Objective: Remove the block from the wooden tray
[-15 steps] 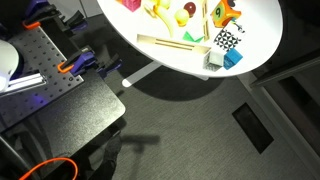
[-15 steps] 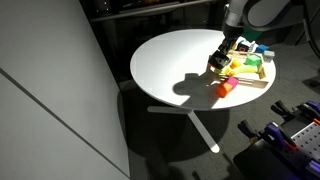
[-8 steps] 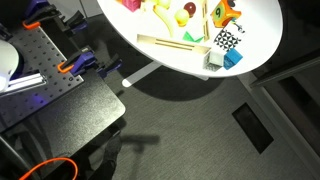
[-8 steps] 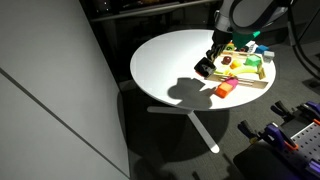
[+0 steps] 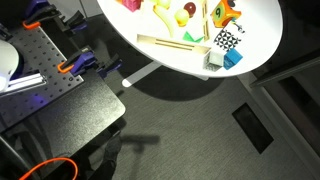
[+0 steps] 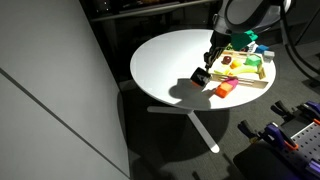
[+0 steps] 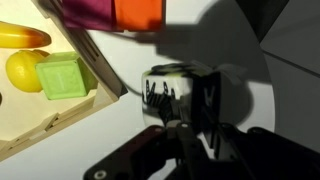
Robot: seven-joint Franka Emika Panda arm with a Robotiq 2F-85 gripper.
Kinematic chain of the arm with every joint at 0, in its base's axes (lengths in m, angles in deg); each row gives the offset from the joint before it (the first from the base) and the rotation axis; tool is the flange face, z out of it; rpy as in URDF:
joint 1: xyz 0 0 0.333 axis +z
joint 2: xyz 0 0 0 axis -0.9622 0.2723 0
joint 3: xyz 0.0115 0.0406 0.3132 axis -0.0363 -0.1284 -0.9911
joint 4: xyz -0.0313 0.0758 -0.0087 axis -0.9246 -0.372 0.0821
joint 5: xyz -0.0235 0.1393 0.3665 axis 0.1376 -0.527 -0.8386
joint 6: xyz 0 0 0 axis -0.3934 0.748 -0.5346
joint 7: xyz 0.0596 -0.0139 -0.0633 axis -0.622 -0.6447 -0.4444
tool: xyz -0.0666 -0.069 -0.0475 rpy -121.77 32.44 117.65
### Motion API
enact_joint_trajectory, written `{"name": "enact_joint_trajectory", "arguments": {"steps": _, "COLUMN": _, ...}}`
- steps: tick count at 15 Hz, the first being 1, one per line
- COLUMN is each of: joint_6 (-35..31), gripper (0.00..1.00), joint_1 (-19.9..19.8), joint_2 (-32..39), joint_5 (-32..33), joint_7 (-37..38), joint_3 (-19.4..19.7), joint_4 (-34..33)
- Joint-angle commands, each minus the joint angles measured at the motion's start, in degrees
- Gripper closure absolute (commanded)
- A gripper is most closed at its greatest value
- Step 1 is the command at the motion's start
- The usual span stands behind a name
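Observation:
The block [image 6: 200,77], a small dark chequered cube, is held in my gripper [image 6: 204,72] over the bare white tabletop, outside the wooden tray [image 6: 258,84] and to its left. In the wrist view the block [image 7: 172,88] sits between the dark fingers of the gripper [image 7: 182,98], with the tray's rim [image 7: 97,68] to the left. I cannot tell whether the block touches the table. The tray [image 5: 170,41] also shows in an exterior view where the arm is out of view.
An orange block [image 6: 224,89] lies on the table beside the tray. Inside the tray are a green block [image 7: 62,78] and yellow toy fruit [image 7: 24,70]. A paler chequered cube [image 5: 227,40] and a blue cube [image 5: 233,58] sit near the round table's edge [image 6: 150,88].
My gripper has carried the block out of the tray, leftward and lower over the bare tabletop. Nothing else on the table has moved.

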Motion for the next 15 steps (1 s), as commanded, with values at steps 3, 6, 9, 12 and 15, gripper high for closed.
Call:
{"name": "enact_joint_trajectory", "arguments": {"steps": 3, "joint_6": 4.39, "gripper": 0.34, "joint_1": 0.11, "joint_2": -1.10, "joint_5": 1.93, "joint_7": 4.31, "joint_3": 1.57, "joint_4": -0.39}}
{"name": "enact_joint_trajectory", "arguments": {"steps": 6, "joint_6": 11.07, "gripper": 0.11, "joint_1": 0.06, "joint_2": -1.72, "joint_5": 2.36, "joint_7": 8.50, "joint_3": 2.70, "joint_4": -2.05}}
{"name": "enact_joint_trajectory", "arguments": {"steps": 9, "joint_6": 18.14, "gripper": 0.00, "joint_1": 0.00, "joint_2": -2.40, "joint_5": 2.84, "joint_7": 12.38, "joint_3": 3.74, "joint_4": -4.24}}
{"name": "enact_joint_trajectory", "arguments": {"steps": 12, "joint_6": 24.33, "gripper": 0.00, "joint_1": 0.06, "joint_2": -3.03, "joint_5": 3.24, "joint_7": 15.24, "joint_3": 4.37, "joint_4": -6.21}}
{"name": "enact_joint_trajectory", "arguments": {"steps": 15, "joint_6": 28.64, "gripper": 0.01, "joint_1": 0.21, "joint_2": -3.58, "joint_5": 4.38, "joint_7": 17.83, "joint_3": 4.65, "joint_4": -7.52}}
